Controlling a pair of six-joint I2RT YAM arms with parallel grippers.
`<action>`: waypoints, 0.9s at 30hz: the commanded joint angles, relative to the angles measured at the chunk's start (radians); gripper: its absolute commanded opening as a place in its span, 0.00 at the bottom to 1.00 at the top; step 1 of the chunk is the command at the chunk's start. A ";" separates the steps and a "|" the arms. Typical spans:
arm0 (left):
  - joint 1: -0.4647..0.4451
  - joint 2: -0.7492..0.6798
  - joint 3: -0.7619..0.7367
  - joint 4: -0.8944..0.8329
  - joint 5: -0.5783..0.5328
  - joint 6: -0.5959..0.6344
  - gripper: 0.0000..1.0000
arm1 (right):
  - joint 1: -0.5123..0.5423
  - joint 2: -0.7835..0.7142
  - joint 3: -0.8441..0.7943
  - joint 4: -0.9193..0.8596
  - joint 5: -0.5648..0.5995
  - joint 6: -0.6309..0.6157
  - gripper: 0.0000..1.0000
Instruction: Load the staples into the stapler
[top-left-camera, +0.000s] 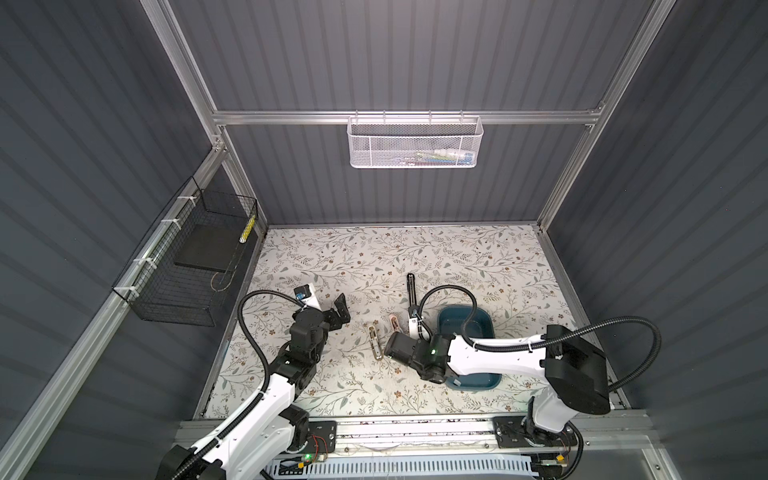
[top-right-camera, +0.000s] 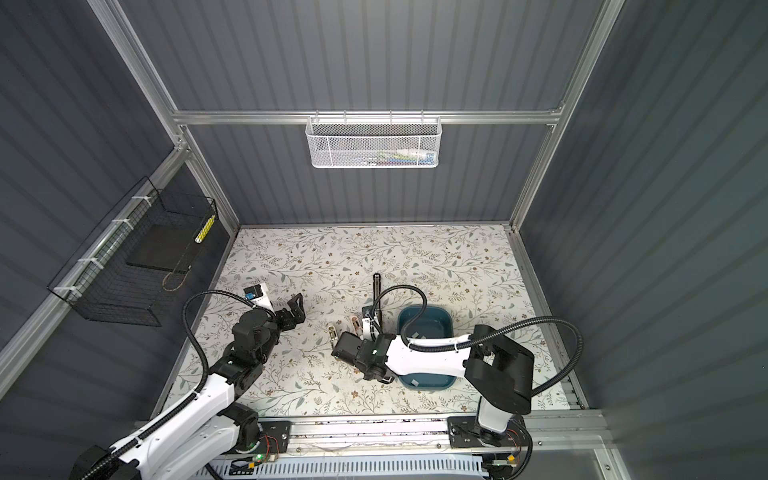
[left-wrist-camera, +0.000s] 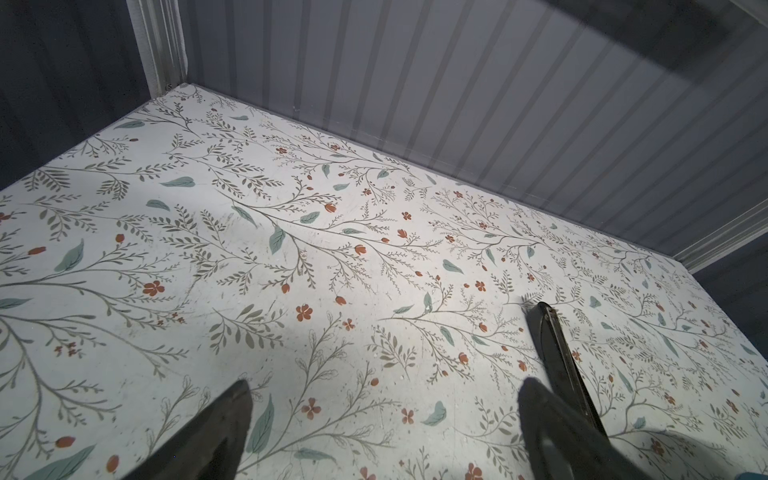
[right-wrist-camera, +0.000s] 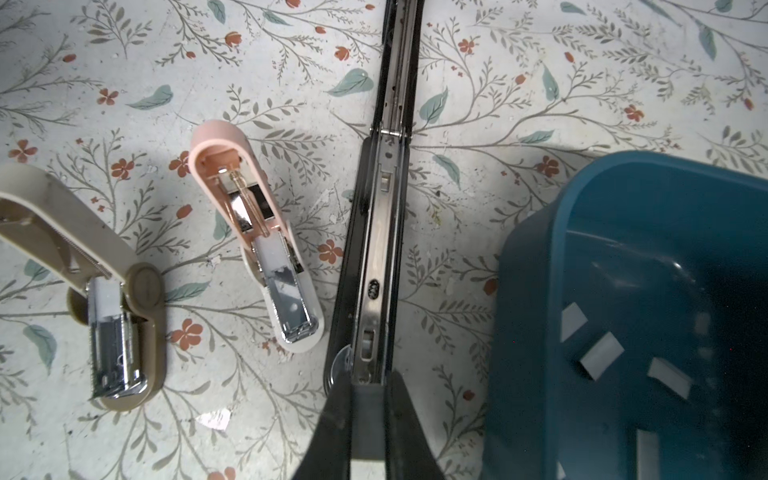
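Note:
A long black stapler (right-wrist-camera: 374, 249) lies opened flat on the flowered table, its metal channel facing up; it also shows in both top views (top-left-camera: 411, 291) (top-right-camera: 376, 291). My right gripper (right-wrist-camera: 369, 380) sits at the channel's near end, shut on a pale grey strip of staples (right-wrist-camera: 368, 415). Several more staples (right-wrist-camera: 602, 353) lie in the blue tray (right-wrist-camera: 532, 270) beside it. My left gripper (left-wrist-camera: 386, 390) hangs open over bare table to the left (top-left-camera: 338, 313), holding nothing, with the stapler's far end (left-wrist-camera: 557, 345) beyond one finger.
An opened pink stapler (right-wrist-camera: 257, 232) and an opened beige stapler (right-wrist-camera: 112, 316) lie left of the black one. A small pale scrap (right-wrist-camera: 214, 417) lies on the table. A white mesh basket (top-left-camera: 415, 141) hangs on the back wall, a black wire basket (top-left-camera: 187, 266) on the left wall.

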 joint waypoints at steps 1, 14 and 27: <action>0.005 0.002 0.034 0.001 -0.013 0.000 1.00 | 0.004 0.024 -0.012 0.026 0.031 0.003 0.06; 0.005 -0.006 0.034 -0.002 -0.015 0.002 1.00 | 0.005 0.026 -0.031 0.034 0.071 -0.007 0.07; 0.004 0.007 0.034 0.001 -0.015 0.001 1.00 | 0.003 0.016 -0.010 0.038 0.079 0.021 0.08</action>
